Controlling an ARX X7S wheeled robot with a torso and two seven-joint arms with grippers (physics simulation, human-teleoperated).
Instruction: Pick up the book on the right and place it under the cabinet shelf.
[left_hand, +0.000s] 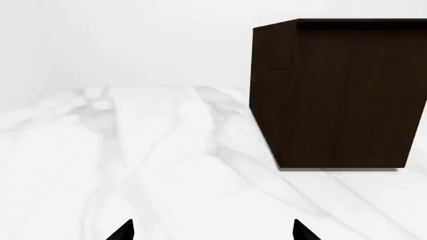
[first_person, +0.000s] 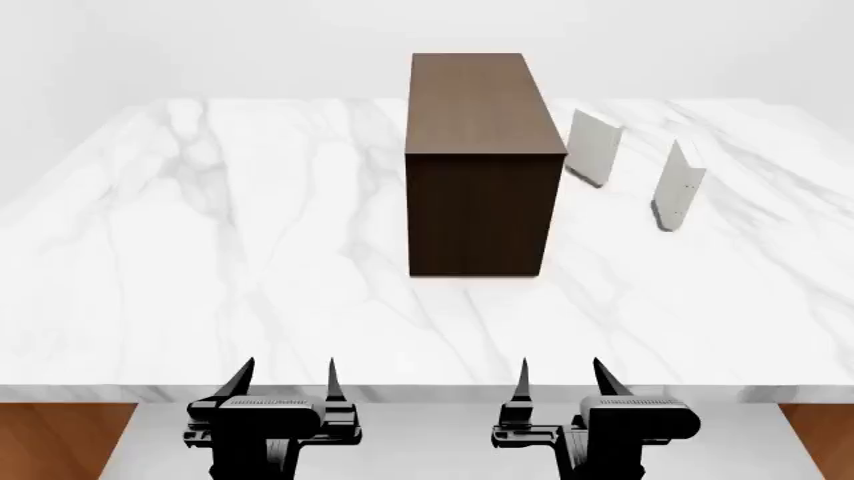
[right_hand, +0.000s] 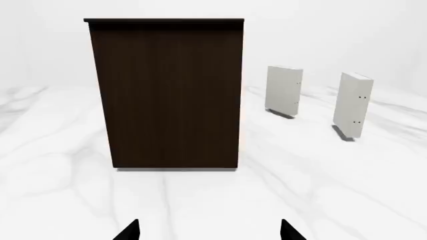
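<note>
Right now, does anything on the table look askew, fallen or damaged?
Nothing stands out. The cabinet stands upright on the marble table, and both pale books stand on edge to its right, apart from it and from each other.

Cabinet shelf (first_person: 481, 165): only closed wood faces show in every view, so its open side and inner board are hidden; the left wrist view cuts it off at the picture's edge. Left gripper (left_hand: 212, 231) and right gripper (right_hand: 209, 231): only fingertips enter their wrist views. Book (right_hand: 351, 104): spine dots too small to make out.
</note>
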